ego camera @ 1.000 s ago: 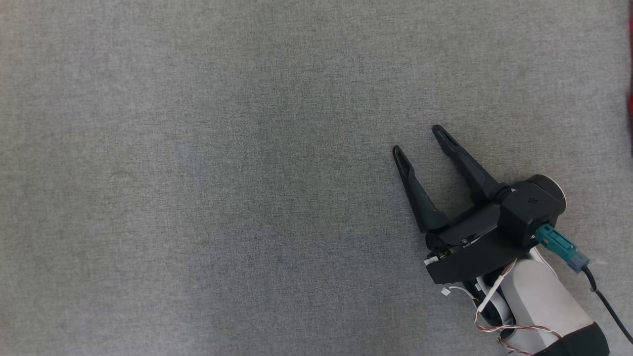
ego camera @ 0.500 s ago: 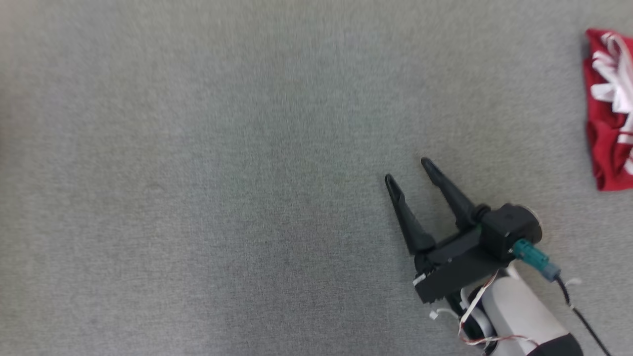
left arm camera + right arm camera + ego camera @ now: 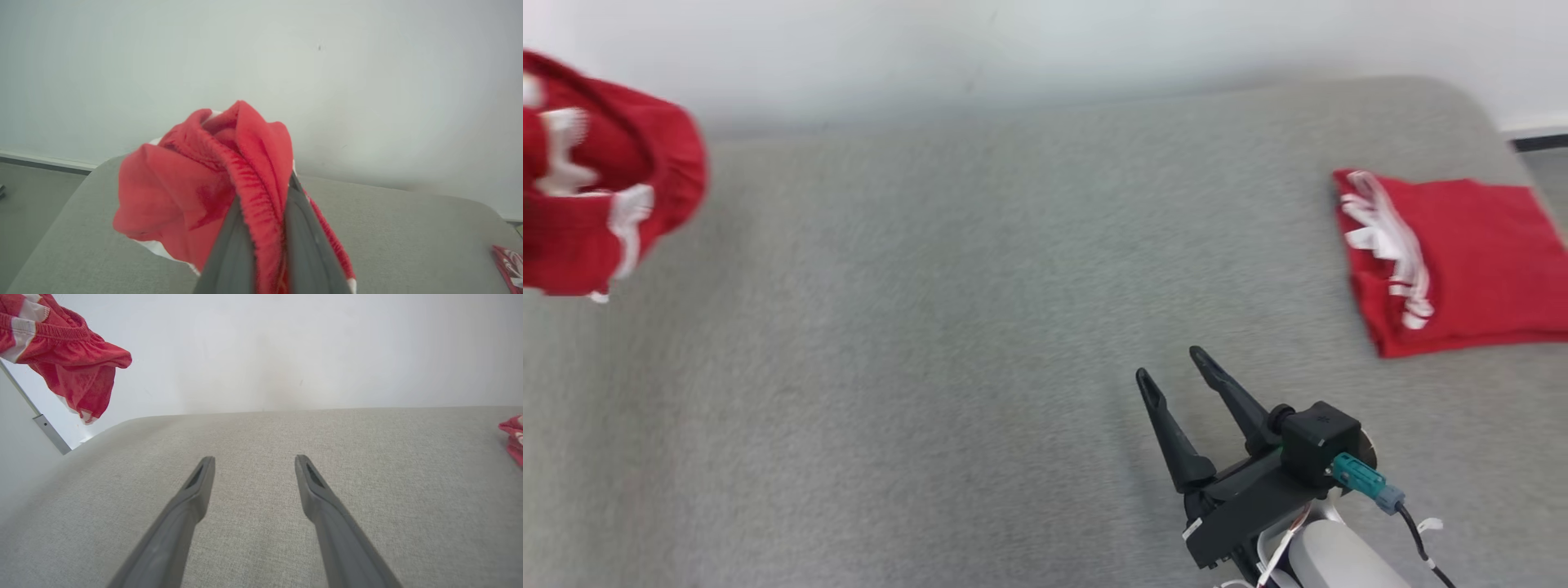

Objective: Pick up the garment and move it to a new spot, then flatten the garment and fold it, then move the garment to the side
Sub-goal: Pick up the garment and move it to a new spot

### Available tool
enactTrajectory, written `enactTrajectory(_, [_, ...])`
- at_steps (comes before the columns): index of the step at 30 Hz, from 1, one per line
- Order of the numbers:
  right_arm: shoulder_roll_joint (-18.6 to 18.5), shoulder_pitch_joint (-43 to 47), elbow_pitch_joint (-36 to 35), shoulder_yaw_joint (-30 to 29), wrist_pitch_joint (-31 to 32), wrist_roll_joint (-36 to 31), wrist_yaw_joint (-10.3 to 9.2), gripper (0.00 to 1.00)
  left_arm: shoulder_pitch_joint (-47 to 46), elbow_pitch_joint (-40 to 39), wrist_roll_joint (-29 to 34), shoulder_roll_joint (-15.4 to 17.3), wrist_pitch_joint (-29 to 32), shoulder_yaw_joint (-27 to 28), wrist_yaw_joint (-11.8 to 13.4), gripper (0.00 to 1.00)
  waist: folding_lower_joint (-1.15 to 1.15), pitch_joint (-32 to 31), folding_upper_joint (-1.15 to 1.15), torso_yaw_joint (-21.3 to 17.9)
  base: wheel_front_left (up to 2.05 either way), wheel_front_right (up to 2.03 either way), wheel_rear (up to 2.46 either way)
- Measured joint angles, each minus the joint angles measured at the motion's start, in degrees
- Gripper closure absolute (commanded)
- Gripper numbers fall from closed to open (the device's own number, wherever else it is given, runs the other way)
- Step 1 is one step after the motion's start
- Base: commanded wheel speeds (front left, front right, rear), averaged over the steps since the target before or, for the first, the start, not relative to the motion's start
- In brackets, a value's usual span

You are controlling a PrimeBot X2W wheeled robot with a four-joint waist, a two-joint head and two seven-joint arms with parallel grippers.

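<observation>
The left claw [image 3: 265, 192] pinched the red garment [image 3: 605, 204], bunched in air at the far left; the right claw [image 3: 1171, 363] stood wide, empty; so small a pinch could slip.

Plain white wall [image 3: 1045, 41]; grey fabric-covered surface [image 3: 915, 392], rounded corners; floor [image 3: 28, 192] possibly grey.

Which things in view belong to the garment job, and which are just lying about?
In the job:
- bunched red garment, held up by the left gripper
- right gripper, open and empty
- grey padded surface

Lying about:
- folded red garment, flat and untouched at the surface's right end
</observation>
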Motion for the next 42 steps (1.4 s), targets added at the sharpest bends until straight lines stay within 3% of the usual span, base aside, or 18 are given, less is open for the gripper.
enactTrajectory(8, [0.40,0.03,0.49,0.48,-0.26,0.86,0.00,0.00,1.94,-7.89,-0.36,-8.12,2.11,-7.79,-0.20,1.00,0.00,-3.95,-0.01,-6.87,0.00,0.00,0.00])
enactTrajectory(14, [1.24,-0.25,0.19,0.21,-0.32,0.80,0.00,0.00,5.34,-8.18,-0.24,-12.30,2.64,-12.82,-1.00,1.00,0.00,-4.73,0.00,-12.66,0.00,0.00,0.00])
enactTrajectory(17, [1.38,-0.20,-0.10,-0.12,-0.33,0.51,0.00,0.00,7.53,-6.89,0.52,-12.84,1.87,-14.25,-1.09,1.00,0.00,-4.69,0.00,-15.15,0.00,0.00,0.00])
enactTrajectory(23, [1.71,-0.15,-0.80,-0.76,-0.33,0.29,0.00,0.00,14.38,-1.33,1.02,-15.17,-5.32,-15.73,-2.25,1.00,0.00,-3.69,0.00,-18.52,0.00,0.00,0.00])
enactTrajectory(29, [1.37,-0.20,-0.87,-1.38,-0.33,0.22,0.00,0.00,19.95,8.04,4.30,-16.72,-16.95,-17.94,-2.88,1.00,0.02,-2.66,0.00,-18.93,0.00,0.00,0.00])
enactTrajectory(30, [1.15,-0.21,-0.86,-1.75,-0.33,0.22,0.00,0.00,20.46,9.80,4.76,-17.12,-18.39,-18.36,-2.57,0.94,0.01,-2.70,0.00,-18.74,0.00,0.00,0.00])
enactTrajectory(31, [1.00,-0.19,-0.82,-2.02,-0.33,0.16,0.00,0.00,20.82,11.09,5.11,-17.48,-19.78,-18.78,-2.52,0.30,0.02,-2.79,0.00,-18.48,0.00,0.00,0.00])
enactTrajectory(32, [0.92,-0.14,-0.81,-2.33,-0.33,-0.09,-0.01,0.00,21.11,12.26,5.38,-17.93,-21.64,-19.08,-2.36,0.00,0.02,-2.92,0.00,-18.17,0.00,0.00,0.00])
enactTrajectory(42, [0.12,3.35,-0.63,-6.41,-0.33,-0.68,-0.01,0.00,23.80,14.65,4.79,-19.73,-39.09,-18.16,-0.65,0.00,0.01,-5.58,0.00,-13.38,0.00,0.00,0.00])
